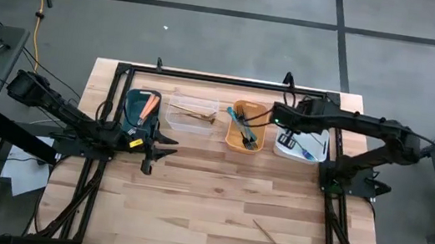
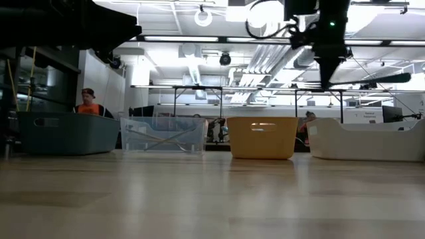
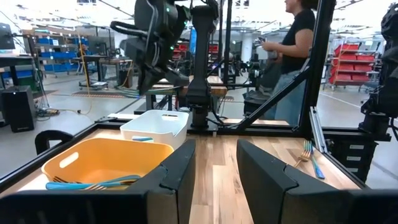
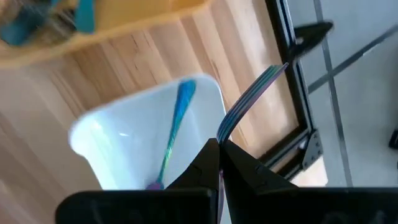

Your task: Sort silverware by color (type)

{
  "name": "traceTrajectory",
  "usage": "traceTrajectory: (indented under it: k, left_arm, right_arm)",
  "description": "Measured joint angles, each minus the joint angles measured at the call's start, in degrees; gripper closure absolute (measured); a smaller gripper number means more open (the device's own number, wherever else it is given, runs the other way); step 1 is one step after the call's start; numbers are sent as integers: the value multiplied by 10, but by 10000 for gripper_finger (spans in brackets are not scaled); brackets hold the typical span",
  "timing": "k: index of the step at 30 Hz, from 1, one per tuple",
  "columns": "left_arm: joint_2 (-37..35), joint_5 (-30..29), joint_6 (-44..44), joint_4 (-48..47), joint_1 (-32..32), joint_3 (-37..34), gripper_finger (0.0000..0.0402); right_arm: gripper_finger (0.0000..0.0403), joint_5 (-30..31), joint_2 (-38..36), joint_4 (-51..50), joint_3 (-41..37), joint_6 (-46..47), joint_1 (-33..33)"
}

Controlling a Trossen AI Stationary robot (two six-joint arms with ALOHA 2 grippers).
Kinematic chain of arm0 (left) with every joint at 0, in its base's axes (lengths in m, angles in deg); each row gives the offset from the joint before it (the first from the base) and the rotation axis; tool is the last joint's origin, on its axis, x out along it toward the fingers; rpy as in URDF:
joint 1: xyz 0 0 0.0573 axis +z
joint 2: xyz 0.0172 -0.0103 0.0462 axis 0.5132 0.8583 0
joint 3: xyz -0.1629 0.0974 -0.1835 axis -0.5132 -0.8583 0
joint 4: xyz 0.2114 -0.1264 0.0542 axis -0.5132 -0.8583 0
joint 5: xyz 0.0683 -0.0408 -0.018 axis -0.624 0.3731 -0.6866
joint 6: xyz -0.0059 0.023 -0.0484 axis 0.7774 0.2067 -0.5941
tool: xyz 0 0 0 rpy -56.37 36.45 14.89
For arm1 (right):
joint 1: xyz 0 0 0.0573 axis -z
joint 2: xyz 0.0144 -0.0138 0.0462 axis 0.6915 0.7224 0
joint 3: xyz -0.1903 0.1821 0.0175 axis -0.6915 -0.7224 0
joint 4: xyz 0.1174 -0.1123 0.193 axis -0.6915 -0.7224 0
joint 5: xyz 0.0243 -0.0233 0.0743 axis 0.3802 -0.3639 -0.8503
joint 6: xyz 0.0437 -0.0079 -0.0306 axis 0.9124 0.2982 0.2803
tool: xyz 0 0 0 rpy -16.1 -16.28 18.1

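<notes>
place: robotics lab/workshop | signs: exposed ceiling ducts (image 2: 199,63); red parts shelving (image 3: 348,65); blue storage bins (image 3: 53,53)

Honestly, nothing readable here. No words, brand names or numbers show up on the bins, the arms or the tabletop in any of the views. The left arm (image 1: 135,138) has a small yellow sticker on it in the high view, but whatever's printed there is too tiny to make out. The room behind has no legible signs either.
</notes>
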Motion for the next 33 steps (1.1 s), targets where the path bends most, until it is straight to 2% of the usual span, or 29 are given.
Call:
traceTrajectory:
  k: [11, 21, 26, 33]
  left_arm:
    - [0, 0, 0, -1, 0, 0, 291]
    - [0, 0, -4, -1, 0, 0, 291]
    - [0, 0, -4, -1, 0, 0, 291]
    - [0, -19, 1, -1, 0, 0, 291]
  right_arm:
    - [403, -36, -116, 53, -141, 12, 24]
    - [403, -54, -125, 127, -235, -7, 35]
    - [403, -56, -125, 169, -243, -10, 35]
    - [403, -56, -125, 179, -210, -26, 35]
